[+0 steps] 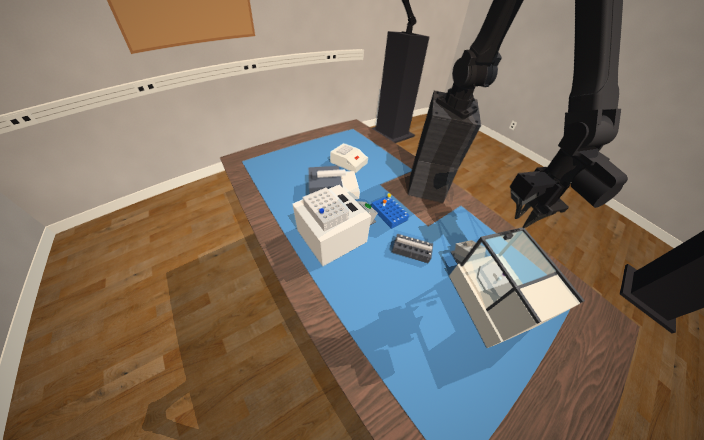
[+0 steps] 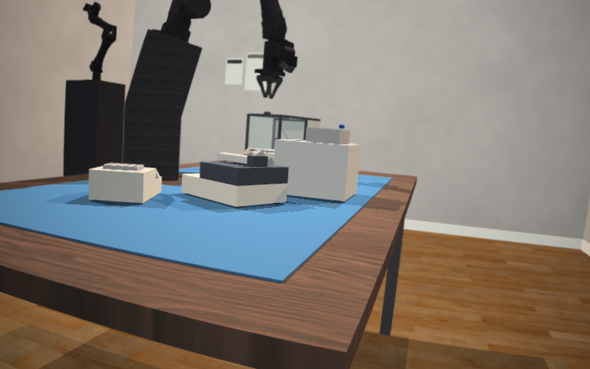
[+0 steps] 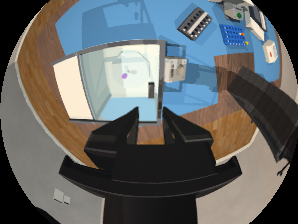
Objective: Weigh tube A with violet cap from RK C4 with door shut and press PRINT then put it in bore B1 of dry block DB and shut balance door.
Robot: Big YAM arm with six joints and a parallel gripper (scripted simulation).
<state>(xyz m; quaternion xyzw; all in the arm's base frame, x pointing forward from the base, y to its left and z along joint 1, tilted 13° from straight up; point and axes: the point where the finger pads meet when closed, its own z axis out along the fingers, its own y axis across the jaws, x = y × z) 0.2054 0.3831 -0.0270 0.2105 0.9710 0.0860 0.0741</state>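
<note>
My gripper (image 1: 520,220) (image 2: 269,96) (image 3: 150,110) is partly open and empty, above the front of the balance (image 1: 551,298) (image 3: 71,92). The dark door handle (image 1: 507,235) (image 3: 151,90) is at the front edge of the glass box, and the top pane looks shut. Tube A shows by its violet cap (image 3: 124,76) inside the box, over the pan; its exact seat is hard to tell. The sloping front (image 3: 175,69) faces the arm's base; key and lamp are too small to read. The dry block DB (image 1: 348,157) (image 3: 270,52) stands at the far end.
The blue tube rack (image 1: 391,211) (image 3: 233,36) holds orange and yellow caps. The magnet block (image 1: 411,248) (image 3: 194,23) stands beside the balance. A tall white station (image 1: 344,242) (image 2: 317,169) carries a blue-capped tube (image 1: 321,211) (image 2: 341,126). A green cap (image 1: 368,205) (image 3: 239,15) shows near the rack.
</note>
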